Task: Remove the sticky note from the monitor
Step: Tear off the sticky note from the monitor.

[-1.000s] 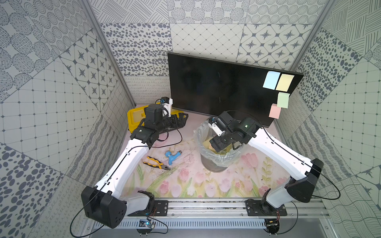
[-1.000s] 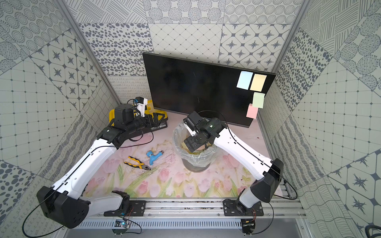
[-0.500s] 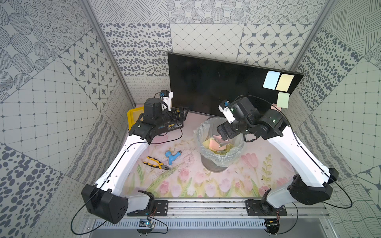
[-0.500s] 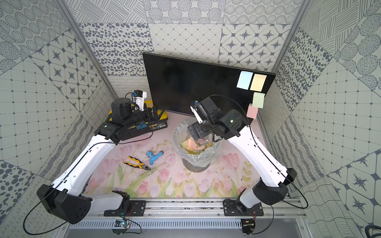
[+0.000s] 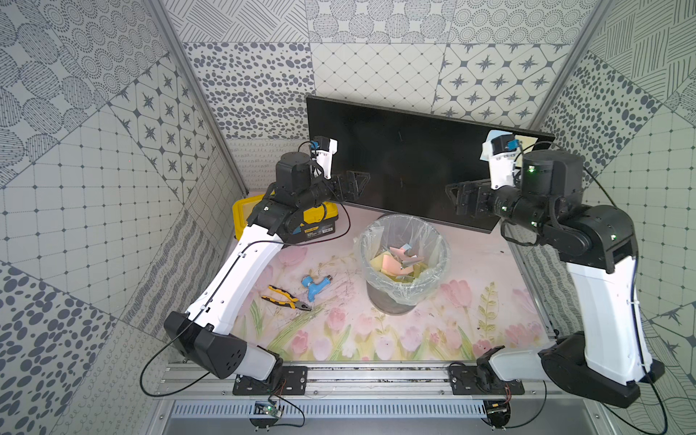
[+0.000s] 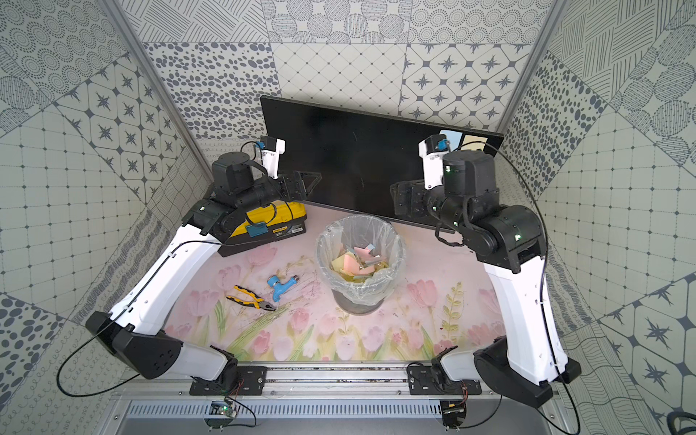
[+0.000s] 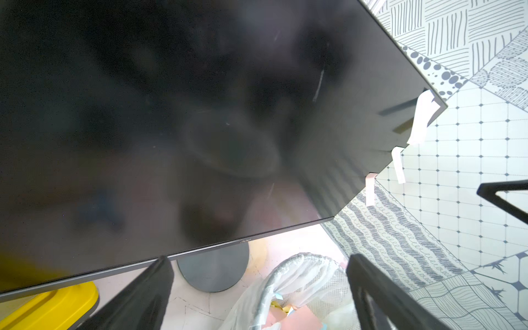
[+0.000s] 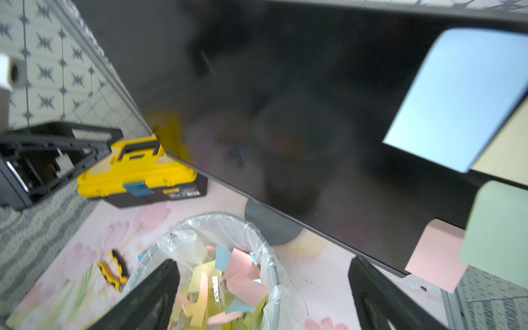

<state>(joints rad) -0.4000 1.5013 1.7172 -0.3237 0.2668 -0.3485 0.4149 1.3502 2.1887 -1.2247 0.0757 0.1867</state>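
R hand (image 8: 263, 264) open; 4 notes (image 8: 457, 94) (image 8: 505, 154) (image 8: 500, 231) (image 8: 434, 254) on monitor (image 8: 285, 85).

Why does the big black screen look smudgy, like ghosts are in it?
Left wrist view: the glossy monitor mirrors blurry dark shapes; right wrist view: it reflects the yellow toolbox, and the whole picture looks soft and smeared; both top views: sharp, evenly lit.

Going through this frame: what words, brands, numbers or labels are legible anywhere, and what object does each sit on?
"AOC": small logo on the lower bezel of the monitor, seen in the left wrist view; faint, so the reading is probable only.
Yellow toolbox: the label strip on its dark front has print, but it is too blurred to read in any view.
Sticky notes on the monitor: no writing visible.
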